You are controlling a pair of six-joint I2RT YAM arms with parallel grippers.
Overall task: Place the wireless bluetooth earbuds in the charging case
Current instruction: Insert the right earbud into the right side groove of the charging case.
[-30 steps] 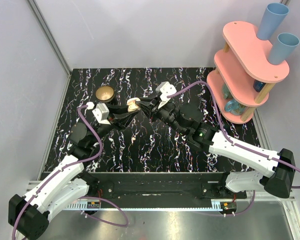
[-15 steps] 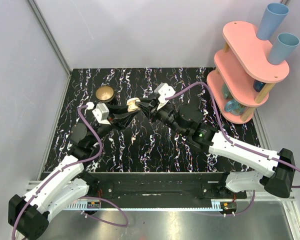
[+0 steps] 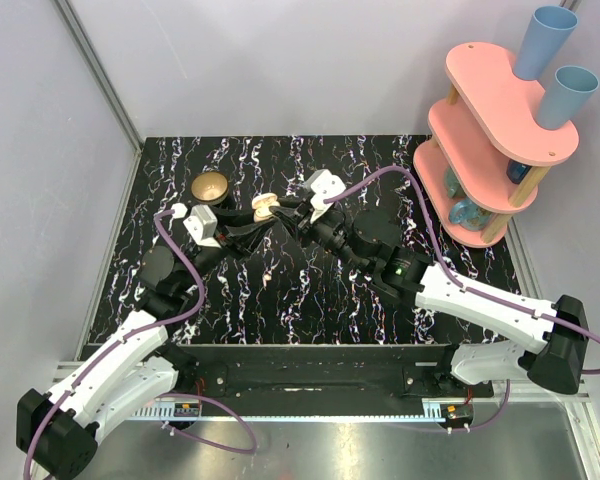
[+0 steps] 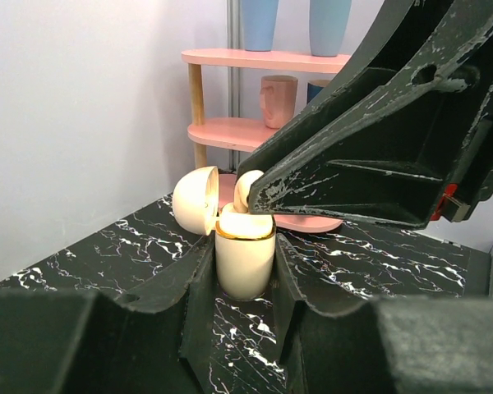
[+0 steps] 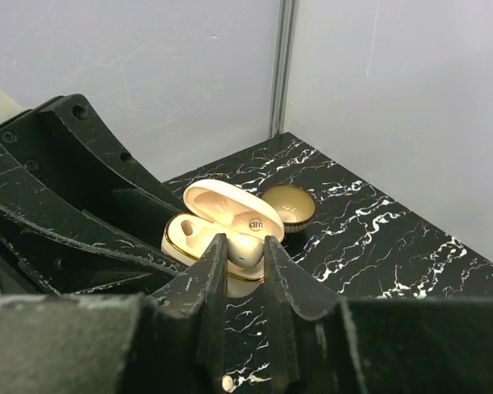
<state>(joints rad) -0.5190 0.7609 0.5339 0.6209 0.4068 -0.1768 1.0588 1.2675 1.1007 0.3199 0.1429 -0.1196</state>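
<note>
Cream plastic: clamps charging case (image 4: 245, 267), lid open, upright in left pincer (image 4: 242, 250) over bench (image 3: 280, 290); pinches earbud (image 4: 248, 187) in narrow right pincer (image 5: 245, 245) at case's mouth. Reaches right arm slightly further left than a second ago.

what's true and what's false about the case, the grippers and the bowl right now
1. The case has its lid open. True.
2. The left gripper grips the case. True.
3. The bowl sits on the shelf. False: it is on the table, near the case.
4. The right gripper is empty and far from the case. False: it holds a bud at the case's opening.
5. Two blue cups stand on top of the shelf. True.
</note>
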